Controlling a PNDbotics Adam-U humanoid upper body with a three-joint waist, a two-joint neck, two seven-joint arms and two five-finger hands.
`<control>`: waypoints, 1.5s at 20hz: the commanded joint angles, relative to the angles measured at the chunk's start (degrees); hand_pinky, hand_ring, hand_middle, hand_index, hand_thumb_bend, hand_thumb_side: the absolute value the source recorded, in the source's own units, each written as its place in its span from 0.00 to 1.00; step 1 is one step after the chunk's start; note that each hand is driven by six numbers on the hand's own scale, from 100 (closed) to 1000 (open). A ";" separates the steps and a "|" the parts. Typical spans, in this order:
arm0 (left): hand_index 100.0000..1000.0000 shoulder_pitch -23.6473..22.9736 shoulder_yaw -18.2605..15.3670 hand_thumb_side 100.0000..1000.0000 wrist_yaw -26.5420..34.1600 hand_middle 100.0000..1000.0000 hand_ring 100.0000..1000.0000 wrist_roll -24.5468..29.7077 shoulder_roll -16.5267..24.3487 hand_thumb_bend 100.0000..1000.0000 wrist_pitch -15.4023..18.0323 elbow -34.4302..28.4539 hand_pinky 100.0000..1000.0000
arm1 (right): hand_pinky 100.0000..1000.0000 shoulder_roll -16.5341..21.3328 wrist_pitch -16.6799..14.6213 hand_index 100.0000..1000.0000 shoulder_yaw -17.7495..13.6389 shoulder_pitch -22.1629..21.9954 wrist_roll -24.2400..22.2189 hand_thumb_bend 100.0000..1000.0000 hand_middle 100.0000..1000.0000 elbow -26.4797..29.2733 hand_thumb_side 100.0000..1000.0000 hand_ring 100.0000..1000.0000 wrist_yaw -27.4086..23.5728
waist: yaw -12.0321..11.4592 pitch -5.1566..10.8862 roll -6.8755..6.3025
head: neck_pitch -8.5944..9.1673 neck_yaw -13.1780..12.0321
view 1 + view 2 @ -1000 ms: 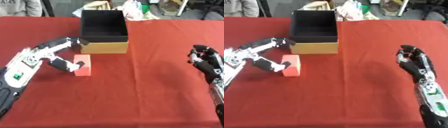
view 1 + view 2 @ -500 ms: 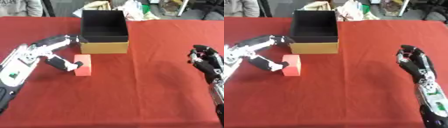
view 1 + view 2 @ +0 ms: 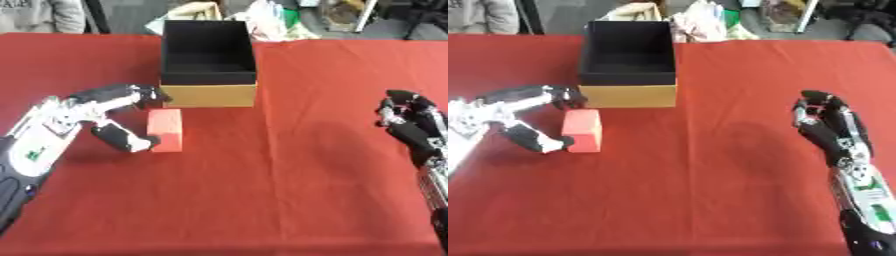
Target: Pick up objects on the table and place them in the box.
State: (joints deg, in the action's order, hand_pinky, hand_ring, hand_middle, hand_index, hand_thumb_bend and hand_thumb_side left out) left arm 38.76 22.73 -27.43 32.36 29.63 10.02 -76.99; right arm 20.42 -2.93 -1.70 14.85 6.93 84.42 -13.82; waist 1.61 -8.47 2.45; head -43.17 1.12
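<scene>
A red block lies on the red tablecloth just in front of the box, which has tan sides, a black inside and nothing visible in it. My left hand straddles the block from the left. Its fingers reach past the block's far end, close to the box's front left corner. Its thumb lies against the block's near left side. The hand is open and the block rests on the table. My right hand hovers half-closed at the right edge, far from both.
Bags and clutter sit behind the box at the table's far edge. Red cloth stretches between the block and my right hand and across the near half of the table.
My left thumb has slid a little nearer along the block's left side. The block, the box and my right hand have not moved.
</scene>
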 commanded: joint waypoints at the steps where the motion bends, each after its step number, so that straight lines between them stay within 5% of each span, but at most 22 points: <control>1: 0.93 0.82 -0.03 0.14 -0.41 0.81 0.80 0.02 0.20 0.23 0.67 0.34 0.76 | 0.46 1.04 -0.21 0.67 -0.12 0.69 -0.23 0.00 0.53 0.79 0.00 0.57 -0.07 | 0.05 0.78 -0.06 | 0.15 -0.04; 10: 0.78 0.77 -0.69 0.14 0.92 0.47 0.68 -1.80 -0.15 0.09 0.27 0.11 0.70 | 0.46 1.00 -0.22 0.67 -0.17 0.65 -0.20 0.00 0.53 0.78 0.00 0.57 -0.07 | 0.07 0.71 -0.04 | 0.11 0.01; 20: 0.76 2.87 -3.99 0.12 3.81 0.45 0.67 -7.37 2.19 0.05 -2.19 -5.50 0.70 | 0.46 1.16 -0.26 0.67 -0.26 0.48 -0.15 0.00 0.53 0.77 0.00 0.57 -0.09 | -0.15 0.91 -0.03 | 0.06 0.13; 30: 0.74 10.76 -5.92 0.10 1.34 0.45 0.67 -12.86 2.07 0.08 -2.01 -3.79 0.71 | 0.46 1.08 -0.21 0.67 0.02 0.65 -0.43 0.00 0.53 0.70 0.00 0.57 -0.05 | 0.25 0.62 0.05 | 0.52 0.00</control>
State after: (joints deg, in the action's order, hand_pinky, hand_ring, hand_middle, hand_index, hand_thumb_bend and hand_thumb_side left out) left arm 48.07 17.83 -25.44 20.39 30.74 7.88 -80.64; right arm 20.42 -3.02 -1.51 14.82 6.65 84.42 -13.82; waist 1.84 -8.53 2.56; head -43.14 1.12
